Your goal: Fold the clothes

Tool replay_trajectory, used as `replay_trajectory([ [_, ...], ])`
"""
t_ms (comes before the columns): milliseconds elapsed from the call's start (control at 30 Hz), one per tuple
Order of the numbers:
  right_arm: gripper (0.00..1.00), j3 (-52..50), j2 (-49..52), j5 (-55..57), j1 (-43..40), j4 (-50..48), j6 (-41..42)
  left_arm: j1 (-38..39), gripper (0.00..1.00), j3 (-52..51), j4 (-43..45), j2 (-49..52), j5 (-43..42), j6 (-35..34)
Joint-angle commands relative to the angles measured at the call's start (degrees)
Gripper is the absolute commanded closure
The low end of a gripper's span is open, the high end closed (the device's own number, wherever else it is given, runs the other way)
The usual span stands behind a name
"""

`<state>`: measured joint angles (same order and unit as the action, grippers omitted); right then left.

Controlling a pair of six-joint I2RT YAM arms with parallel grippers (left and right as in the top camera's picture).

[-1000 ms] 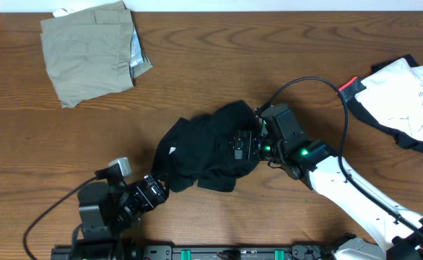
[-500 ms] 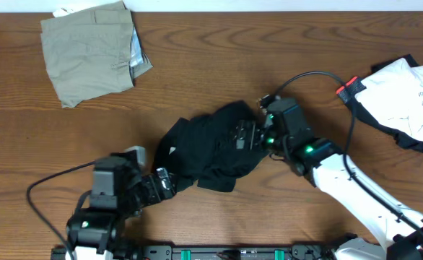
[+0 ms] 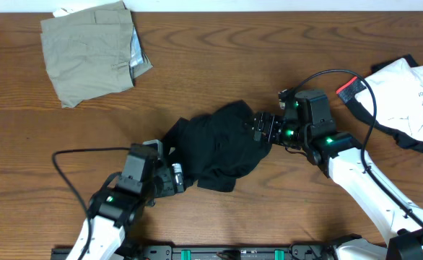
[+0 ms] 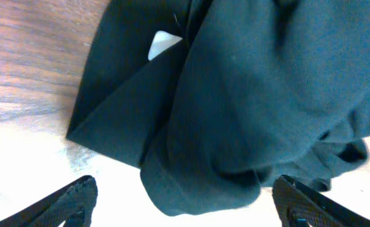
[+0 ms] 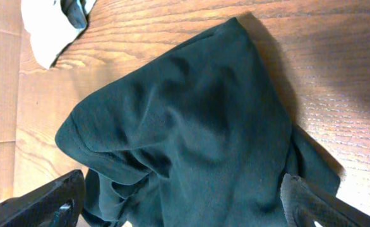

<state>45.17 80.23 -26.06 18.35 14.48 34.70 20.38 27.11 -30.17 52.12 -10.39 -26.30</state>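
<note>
Black crumpled fabric T-shirt (image 3: 215, 148) lies bunched on your brown wooden table (image 3: 233, 65); your left gripper (image 3: 177, 178) and right gripper (image 3: 263, 128) flank it, jaws spread apart.

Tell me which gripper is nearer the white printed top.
Right. The right gripper sits at the black T-shirt's right edge, toward the white printed top; the left gripper is across the shirt, farther away.

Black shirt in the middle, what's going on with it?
A two-armed robot is set to fold clothes. The black T-shirt lies crumpled on the table, not yet folded. The left gripper is at its lower-left edge, the right gripper at its right side, both open. A folded khaki piece and a white top lie aside.
</note>
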Motion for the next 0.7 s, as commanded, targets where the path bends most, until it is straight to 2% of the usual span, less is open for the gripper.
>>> replay_trajectory([
  [0,0.04,-0.3,0.4,0.1,0.4,0.1,-1.7,0.9,0.12,0.5,2.1,4.2,-1.4,-0.8],
  [67,0.04,-0.3,0.4,0.2,0.4,0.2,-1.7,1.7,0.16,0.5,3.6,6.4,-1.3,-0.8],
  [233,0.04,-0.3,0.4,1.7,0.4,2.5,-1.8,2.6,0.35,0.5,5.1,10.2,-0.7,-1.5],
  [333,0.04,-0.3,0.4,3.3,0.4,4.4,-1.8,2.6,0.41,0.5,5.0,11.8,-0.7,-1.5],
  [500,0.06,-0.3,0.4,3.6,0.5,5.5,-1.7,2.6,0.62,0.5,4.3,12.6,-0.8,-2.0],
  [667,0.06,-0.3,0.4,3.5,0.5,5.7,-1.6,2.6,0.7,0.5,3.6,12.5,-1.2,-2.1],
])
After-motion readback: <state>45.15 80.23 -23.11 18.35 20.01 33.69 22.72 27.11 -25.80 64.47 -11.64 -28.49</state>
